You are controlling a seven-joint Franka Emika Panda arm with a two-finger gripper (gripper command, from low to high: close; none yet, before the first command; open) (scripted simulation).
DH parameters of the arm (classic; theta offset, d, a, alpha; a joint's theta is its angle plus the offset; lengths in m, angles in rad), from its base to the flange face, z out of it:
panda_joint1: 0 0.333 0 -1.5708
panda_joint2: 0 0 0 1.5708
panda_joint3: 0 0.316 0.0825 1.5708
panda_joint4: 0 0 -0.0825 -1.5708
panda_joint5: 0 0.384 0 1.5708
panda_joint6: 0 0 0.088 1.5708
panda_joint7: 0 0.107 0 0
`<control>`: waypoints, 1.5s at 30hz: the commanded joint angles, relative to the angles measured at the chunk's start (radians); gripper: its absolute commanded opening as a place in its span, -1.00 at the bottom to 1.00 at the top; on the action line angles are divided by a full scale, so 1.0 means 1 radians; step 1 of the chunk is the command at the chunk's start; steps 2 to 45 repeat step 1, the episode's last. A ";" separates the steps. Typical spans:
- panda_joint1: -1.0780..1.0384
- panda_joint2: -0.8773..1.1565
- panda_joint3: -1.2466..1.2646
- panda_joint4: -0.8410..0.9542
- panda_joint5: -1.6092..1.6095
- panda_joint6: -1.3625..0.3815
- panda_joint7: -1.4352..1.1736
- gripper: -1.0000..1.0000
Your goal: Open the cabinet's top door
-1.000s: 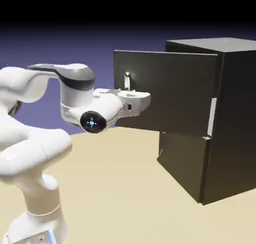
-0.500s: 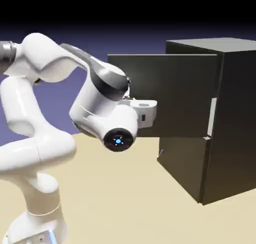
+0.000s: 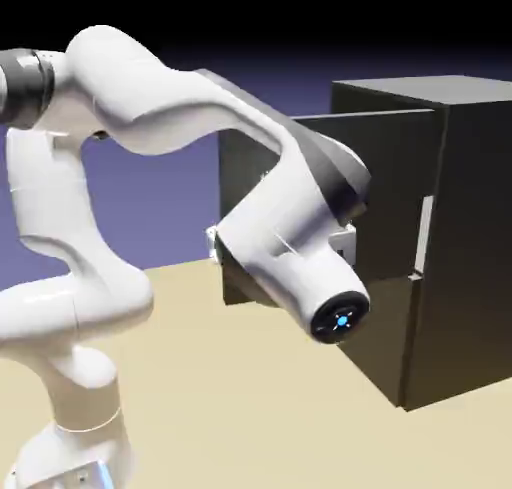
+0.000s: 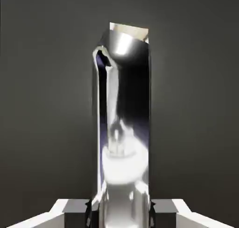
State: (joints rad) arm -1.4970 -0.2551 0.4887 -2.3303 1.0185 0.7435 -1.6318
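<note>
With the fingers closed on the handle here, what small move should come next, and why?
Probably keep pulling the handle along its arc. The hand view shows the fingers clamped on it, and the exterior view shows the top door already swung well out from the cabinet, so holding on and widening the swing seems the safest bet.

A plain tan bench (image 3: 220, 397) spreads below a blue-violet backdrop (image 3: 170, 207) that darkens to black at the top.

The white arm (image 3: 190, 117) arches high and bends down rightward, its gripper (image 4: 120, 213) clamped nearly shut
</note>
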 commanded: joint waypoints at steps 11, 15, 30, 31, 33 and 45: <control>-0.002 0.020 0.008 0.017 -0.015 -0.001 -0.002 -1.00; -0.002 0.020 0.008 0.017 -0.015 -0.001 -0.002 -1.00; -0.002 0.020 0.008 0.017 -0.015 -0.001 -0.002 -1.00; -0.002 0.020 0.008 0.017 -0.015 -0.001 -0.002 -1.00; -0.002 0.020 0.008 0.017 -0.015 -0.001 -0.002 -1.00; -0.002 0.020 0.008 0.017 -0.015 -0.001 -0.002 -1.00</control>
